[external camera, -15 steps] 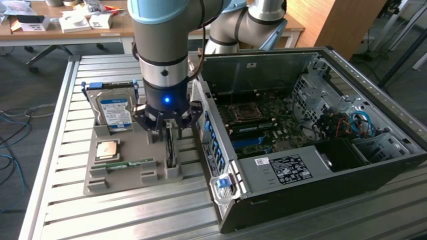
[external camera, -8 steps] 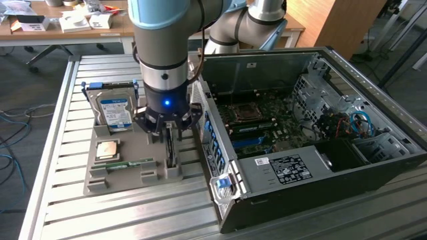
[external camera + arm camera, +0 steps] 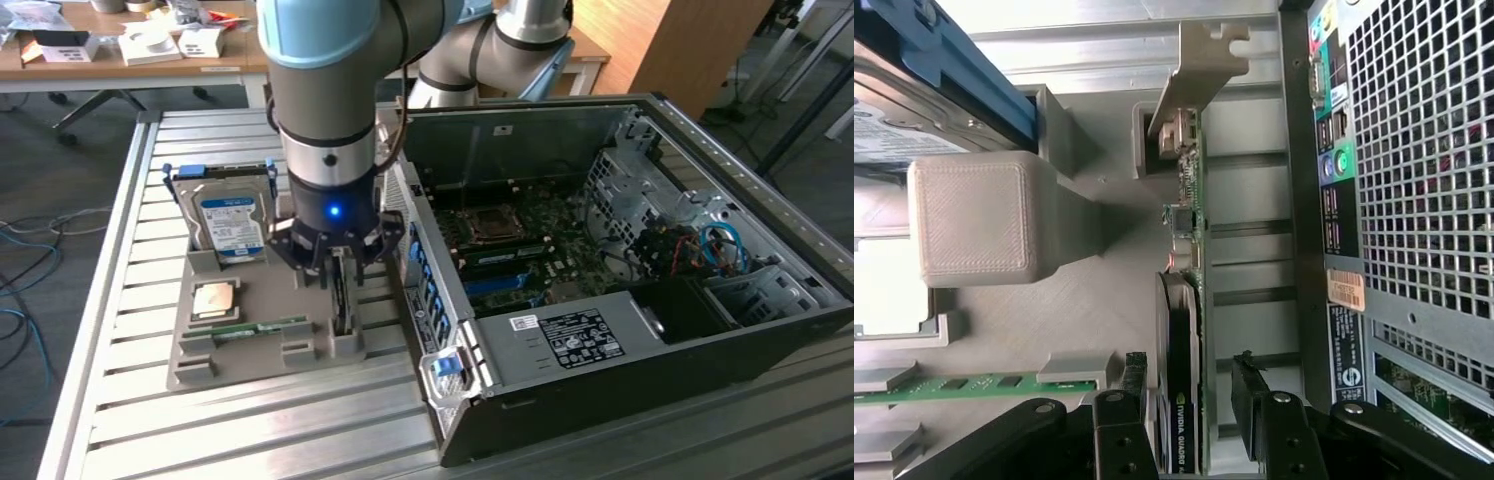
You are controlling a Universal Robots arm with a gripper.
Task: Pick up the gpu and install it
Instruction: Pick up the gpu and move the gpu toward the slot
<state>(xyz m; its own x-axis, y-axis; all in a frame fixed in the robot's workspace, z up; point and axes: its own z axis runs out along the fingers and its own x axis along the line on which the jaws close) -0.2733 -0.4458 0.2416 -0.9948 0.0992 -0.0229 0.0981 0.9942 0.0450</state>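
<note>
Along the tray [image 3: 260, 292] edge nearest the computer case [image 3: 601, 345], gpu [image 3: 1179, 340] stands on edge in its slot; gripper [image 3: 1191, 388] straddles it, released, one finger [image 3: 1252, 402] clear of the card; hard drive [image 3: 230, 220] upright near another tray corner.

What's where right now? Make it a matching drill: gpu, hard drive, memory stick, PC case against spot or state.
Things:
1. gpu
2. hard drive
3. memory stick
4. PC case

Spots or states:
A. side open, at the exterior view's right of the tray
B. on edge in a tray slot, straddled by the open gripper
C. in a long low tray slot
D. upright in a blue frame at the tray's end

Pairs: 1-B, 2-D, 3-C, 4-A
</note>
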